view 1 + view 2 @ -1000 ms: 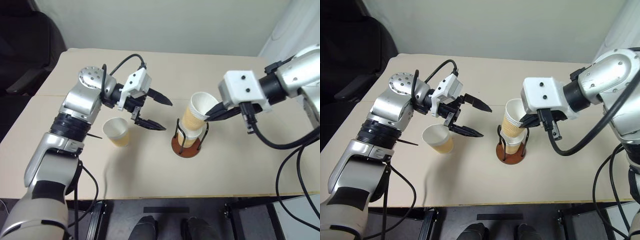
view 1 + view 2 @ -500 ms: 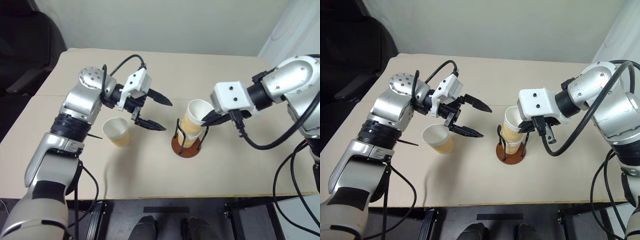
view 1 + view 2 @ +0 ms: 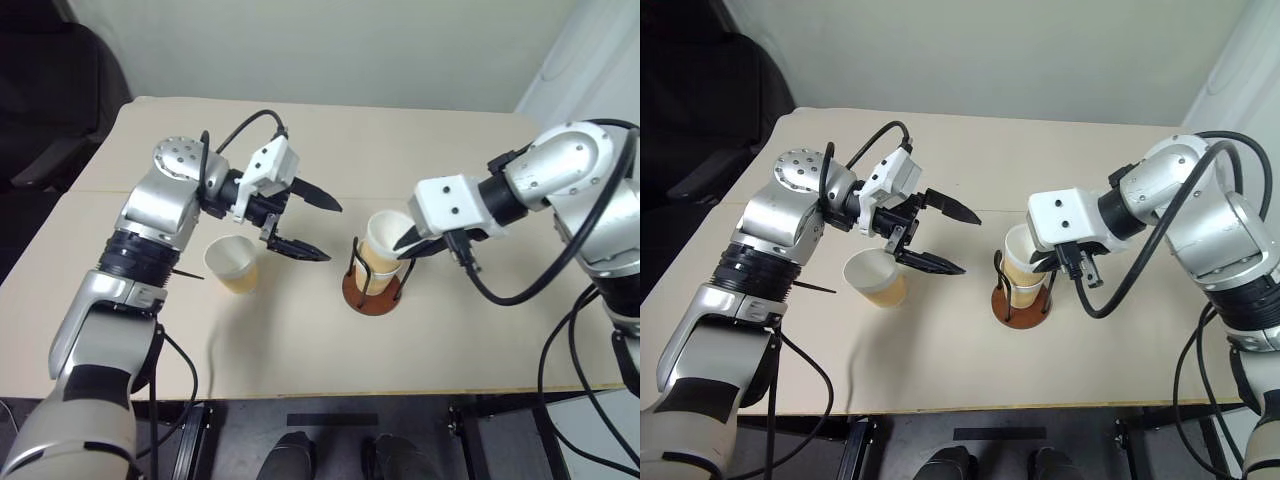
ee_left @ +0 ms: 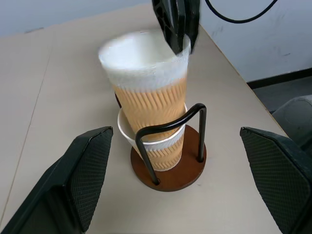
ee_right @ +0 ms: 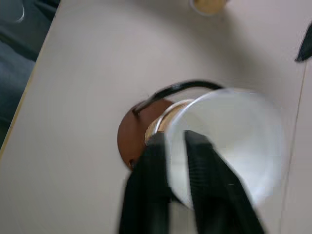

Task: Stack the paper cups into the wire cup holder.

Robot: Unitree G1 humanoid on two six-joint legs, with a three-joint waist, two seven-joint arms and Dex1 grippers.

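Note:
The wire cup holder (image 3: 356,297) stands mid-table with one paper cup (image 4: 161,148) seated in it. A second paper cup (image 3: 384,240) sits partly nested in that one, leaning slightly and rising above the wire loops. My right gripper (image 3: 401,249) is at this upper cup's rim on its right side, one finger inside and one outside. A third paper cup (image 3: 231,264) stands upright on the table to the left. My left gripper (image 3: 334,232) hovers wide open between that cup and the holder, pointing at the holder with nothing in it.
The beige table (image 3: 300,340) has free surface in front of and behind the holder. A dark chair (image 3: 50,110) stands off the table's far left corner. Cables hang from my right arm (image 3: 560,300) over the right edge.
My right gripper has come down and to the left with the upper cup, which now sits deeper in the cup in the holder. My left arm has not moved.

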